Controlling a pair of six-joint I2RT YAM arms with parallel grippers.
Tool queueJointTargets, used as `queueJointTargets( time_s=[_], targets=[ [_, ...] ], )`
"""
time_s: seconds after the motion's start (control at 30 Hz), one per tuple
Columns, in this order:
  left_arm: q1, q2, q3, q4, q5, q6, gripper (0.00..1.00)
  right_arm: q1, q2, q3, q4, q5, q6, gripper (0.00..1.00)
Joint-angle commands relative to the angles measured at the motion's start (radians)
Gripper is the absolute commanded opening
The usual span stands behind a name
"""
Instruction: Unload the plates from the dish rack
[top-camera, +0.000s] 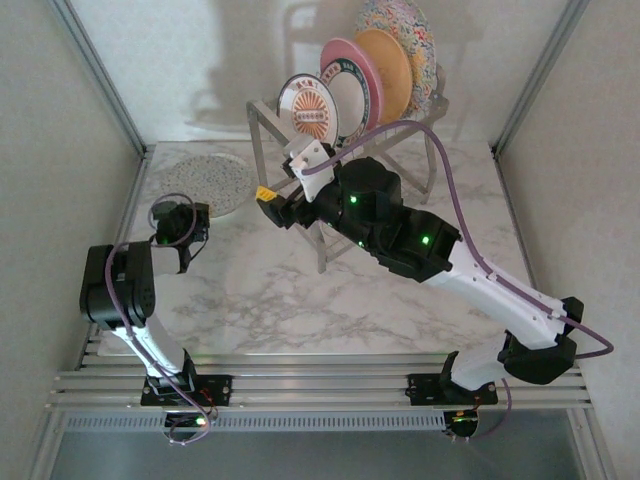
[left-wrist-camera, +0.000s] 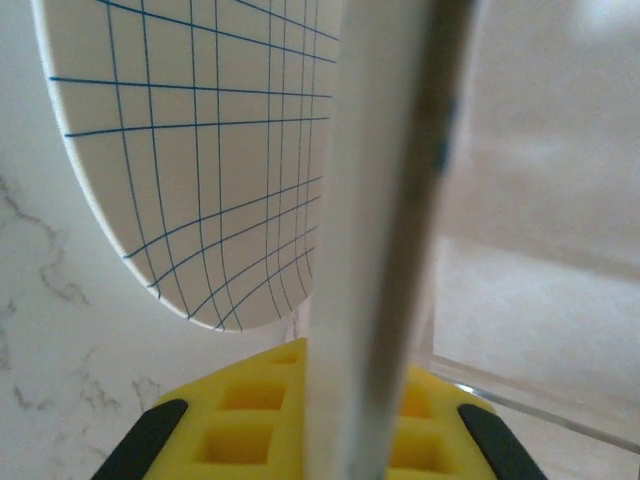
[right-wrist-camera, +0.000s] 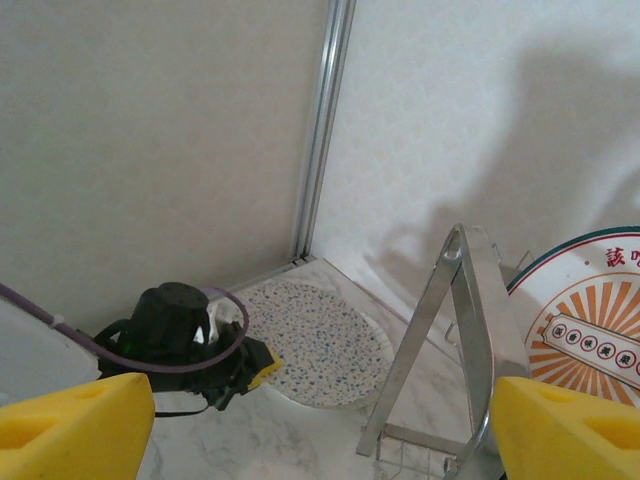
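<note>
The right gripper (top-camera: 282, 178) hangs with its yellow pads spread wide and nothing between them, high by the front left corner of the dish rack (top-camera: 262, 130). The nearest of the plates, the small white one with the orange medallion (top-camera: 308, 112), stands upright in the front slot, below and to the right of the jaws. A pink-rimmed plate (top-camera: 350, 85) stands close behind it.

I'd say the left gripper is about to set down its plate. To pick the next one well, the right gripper should keep clear of the rack's slanted leg (right-wrist-camera: 455, 330), straddle the medallion plate's upper rim without nudging the pink one, then lift straight up before swinging away.

A speckled plate (top-camera: 205, 180) is held just above a blue-lined one on the marble table (top-camera: 290, 300). The left gripper (top-camera: 185, 225) moves with it, clenched; a pale blurred edge runs between its pads, the rim of the plate it grips.
</note>
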Motion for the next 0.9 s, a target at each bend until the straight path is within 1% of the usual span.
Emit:
queueJointTargets(
  time_s=[0.0, 0.4, 0.87],
  targets=[
    [0.009, 0.033, 0.062, 0.091, 0.032, 0.033, 0.0, 0.011, 0.015, 0.043, -0.017, -0.007, -0.004, 0.88],
    [0.009, 0.136, 0.158, 0.038, 0.042, 0.051, 0.0, 0.011, 0.026, 0.046, -0.023, -0.002, 0.006, 0.88],
    [0.011, 0.19, 0.208, -0.017, 0.038, 0.061, 0.0, 0.01, 0.033, 0.048, -0.028, -0.007, 0.008, 0.89]
  ],
)
